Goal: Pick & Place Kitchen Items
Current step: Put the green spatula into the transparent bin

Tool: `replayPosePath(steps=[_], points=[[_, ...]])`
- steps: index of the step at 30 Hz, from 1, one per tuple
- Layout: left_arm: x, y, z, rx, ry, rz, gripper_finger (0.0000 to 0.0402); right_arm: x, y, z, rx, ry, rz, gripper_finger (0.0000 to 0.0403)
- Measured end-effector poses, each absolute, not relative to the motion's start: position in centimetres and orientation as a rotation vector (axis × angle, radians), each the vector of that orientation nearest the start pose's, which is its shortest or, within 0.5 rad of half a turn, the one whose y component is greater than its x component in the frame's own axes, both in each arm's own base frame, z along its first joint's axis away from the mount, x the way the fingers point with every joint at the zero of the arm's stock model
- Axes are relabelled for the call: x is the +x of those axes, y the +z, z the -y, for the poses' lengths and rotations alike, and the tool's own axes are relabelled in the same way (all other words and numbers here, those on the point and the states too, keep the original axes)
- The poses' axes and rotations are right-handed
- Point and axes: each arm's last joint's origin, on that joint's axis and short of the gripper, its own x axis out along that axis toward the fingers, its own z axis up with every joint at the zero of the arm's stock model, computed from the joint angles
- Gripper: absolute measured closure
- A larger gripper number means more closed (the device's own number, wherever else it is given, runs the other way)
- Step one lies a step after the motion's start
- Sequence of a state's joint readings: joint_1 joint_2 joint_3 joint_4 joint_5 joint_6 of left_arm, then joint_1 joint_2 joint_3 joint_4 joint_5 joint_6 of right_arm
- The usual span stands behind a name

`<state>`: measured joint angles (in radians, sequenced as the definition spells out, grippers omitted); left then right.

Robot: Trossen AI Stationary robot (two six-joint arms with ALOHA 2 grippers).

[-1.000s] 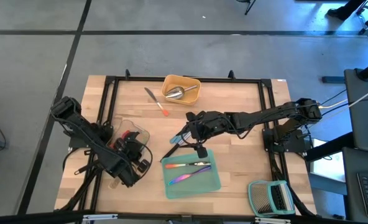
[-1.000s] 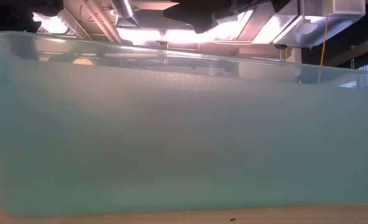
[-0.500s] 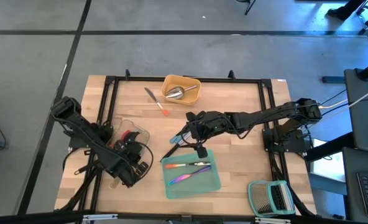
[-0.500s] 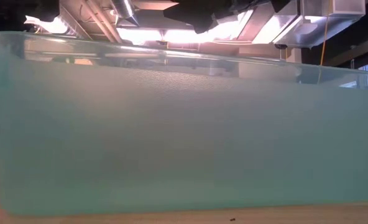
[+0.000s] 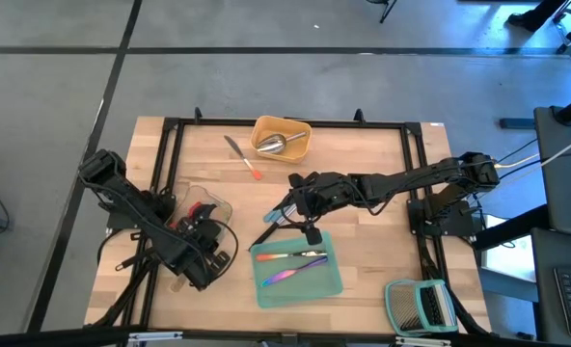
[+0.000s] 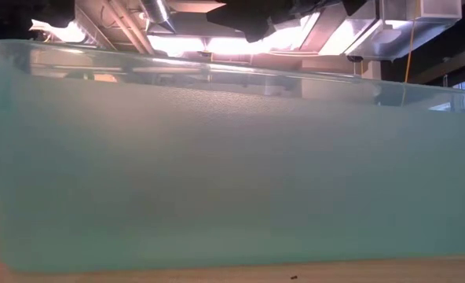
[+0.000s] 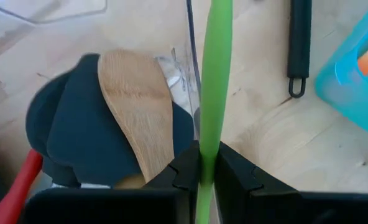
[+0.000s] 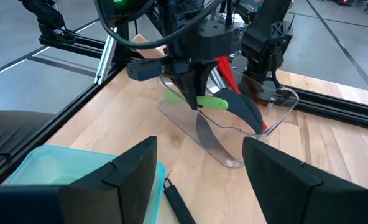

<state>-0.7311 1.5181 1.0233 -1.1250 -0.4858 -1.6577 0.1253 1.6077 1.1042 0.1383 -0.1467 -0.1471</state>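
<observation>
My left gripper (image 7: pixel 207 154) hangs over the clear tray (image 5: pixel 213 207) at the table's left, shut on a green-handled tool (image 7: pixel 215 74). In that tray lie black spatulas (image 7: pixel 78 124), a wooden spoon (image 7: pixel 137 106) and a red-handled tool (image 7: pixel 22 180). My right gripper (image 8: pixel 199 152) hovers open at mid-table (image 5: pixel 284 210), above a black-handled utensil (image 5: pixel 269 234) that lies flat on the wood beside the teal tray (image 5: pixel 298 268). Nothing is between its fingers. My left gripper pinches the green handle (image 7: pixel 209 140) between its two fingers, which slant down from above and lie across it. The handle's free end (image 8: pixel 216 103) sticks out about level over the clear tray's wall, clear of the table. The gripper hides its other end.
The yellow tray (image 5: pixel 282 140) at the back holds a steel scoop; a red-handled tool (image 5: pixel 242 154) lies beside it. The teal tray holds an orange-handled tool and iridescent cutlery, and its wall (image 6: pixel 232 173) fills the low view. A green-framed rack (image 5: pixel 421 305) stands at the near right corner.
</observation>
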Motion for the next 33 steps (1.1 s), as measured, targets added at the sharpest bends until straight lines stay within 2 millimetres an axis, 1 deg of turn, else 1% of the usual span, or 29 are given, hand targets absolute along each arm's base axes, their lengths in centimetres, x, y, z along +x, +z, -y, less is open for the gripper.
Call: replayPosePath(steps=[5,8,11,14,16,19,24,28,33], points=[[19.2,21.1,15.3,-0.480,0.833,-0.985,0.0315,36.0,26.7,-5.0,-0.141,0.295,-0.346,0.0163],[19.2,21.1,15.3,-0.481,0.834,-0.979,0.0290,36.0,26.7,-5.0,-0.141,0.295,-0.346,0.0163],[19.2,21.1,15.3,-0.481,0.835,-0.978,0.0273,36.0,26.7,-5.0,-0.141,0.295,-0.346,0.0163],[19.2,21.1,15.3,-0.476,0.836,-0.970,0.0266,36.0,26.7,-5.0,-0.141,0.295,-0.346,0.0163],[19.2,21.1,15.3,-0.472,0.838,-0.968,0.0270,36.0,26.7,-5.0,-0.141,0.295,-0.346,0.0163],[19.2,21.0,15.2,-0.460,0.848,-0.937,0.0287,36.0,26.7,-5.0,-0.141,0.296,-0.346,0.0163],[18.9,20.2,14.6,-0.453,0.886,-0.923,0.0317,36.0,26.7,-5.0,-0.140,0.296,-0.346,0.0163],[18.7,19.6,13.9,-0.435,0.920,-0.902,0.0329,36.0,26.7,-5.0,-0.140,0.296,-0.346,0.0163],[18.9,19.5,13.5,-0.433,0.936,-0.918,0.0352,36.0,26.7,-5.0,-0.140,0.297,-0.345,0.0163]])
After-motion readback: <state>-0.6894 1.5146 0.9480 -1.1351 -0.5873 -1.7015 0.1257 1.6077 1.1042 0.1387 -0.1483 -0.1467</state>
